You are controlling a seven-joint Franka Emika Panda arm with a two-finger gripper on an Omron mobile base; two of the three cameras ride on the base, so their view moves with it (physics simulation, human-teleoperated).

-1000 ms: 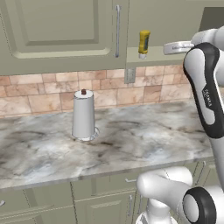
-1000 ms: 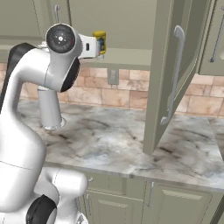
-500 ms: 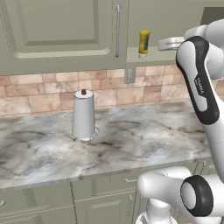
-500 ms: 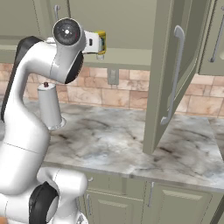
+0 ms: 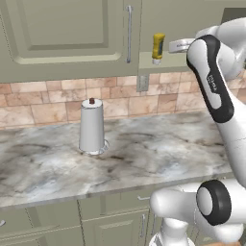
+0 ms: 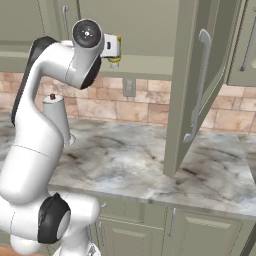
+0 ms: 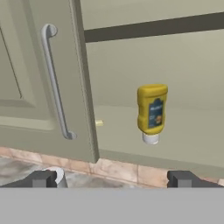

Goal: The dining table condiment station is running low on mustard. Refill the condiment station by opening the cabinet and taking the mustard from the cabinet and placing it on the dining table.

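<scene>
The mustard (image 7: 152,111), a squat dark-yellow bottle, stands on its pale cap on the lower shelf of the open cabinet (image 7: 183,57). The left base view shows the mustard (image 5: 157,46) at the shelf's front edge. My gripper (image 7: 113,179) is open and empty, level with the bottle and a short way in front of it. Its dark fingertips (image 7: 43,178) stand wide apart. From the left base, the gripper (image 5: 177,45) sits just right of the bottle. In the right base view my hand hides most of the mustard (image 6: 115,60). The dining table is out of view.
The cabinet's door (image 6: 192,85) is swung wide open on the right, its bar handle (image 6: 199,85) facing out. A closed neighbouring door with a handle (image 7: 54,83) lies left of the bottle. A paper towel roll (image 5: 91,126) stands on the marble counter (image 5: 144,158) below.
My arm has lifted its elbow and the hand has edged closer to the mustard. The jaws have stayed open and the bottle has not moved.
</scene>
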